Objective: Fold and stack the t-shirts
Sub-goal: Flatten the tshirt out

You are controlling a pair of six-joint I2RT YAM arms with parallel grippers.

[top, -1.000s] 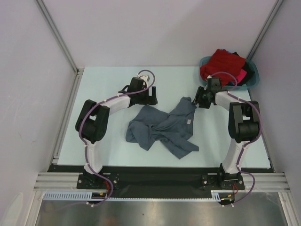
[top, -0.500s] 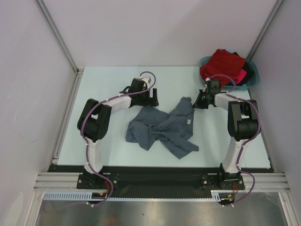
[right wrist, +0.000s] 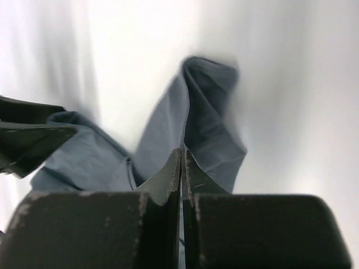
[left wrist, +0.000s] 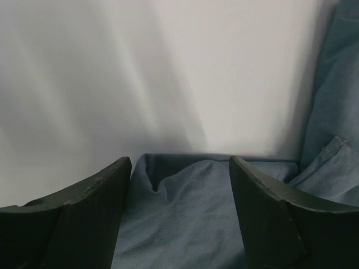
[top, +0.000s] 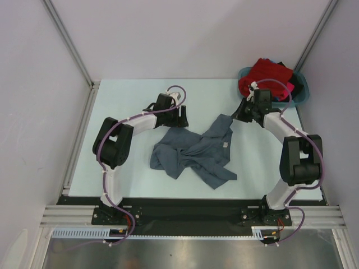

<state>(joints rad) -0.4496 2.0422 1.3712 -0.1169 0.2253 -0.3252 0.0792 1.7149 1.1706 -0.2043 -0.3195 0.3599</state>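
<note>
Crumpled on the table [top: 123,168] between both arms: slate-grey t-shirt [top: 193,151]. Pinched fully closed on its far right corner, right gripper [right wrist: 182,152], probably to draw the cloth out flat. Gaping wide over a fold at the far left edge, left gripper [left wrist: 179,163], nothing clamped; likely readying a matching hold. Facing up, white neck label [top: 226,144]; print too small to read. Heaped in teal basin [top: 300,96], far right: red shirt [top: 269,73], plus pink and dark cloth.

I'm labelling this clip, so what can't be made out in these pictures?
Top view: lower shirts in the basin, covered by the red shirt.
Top view: the label on the grey shirt, too small to read.
Left wrist: most of that shirt, cut off by the frame edges.
Right wrist: its far end, blurred.
</note>
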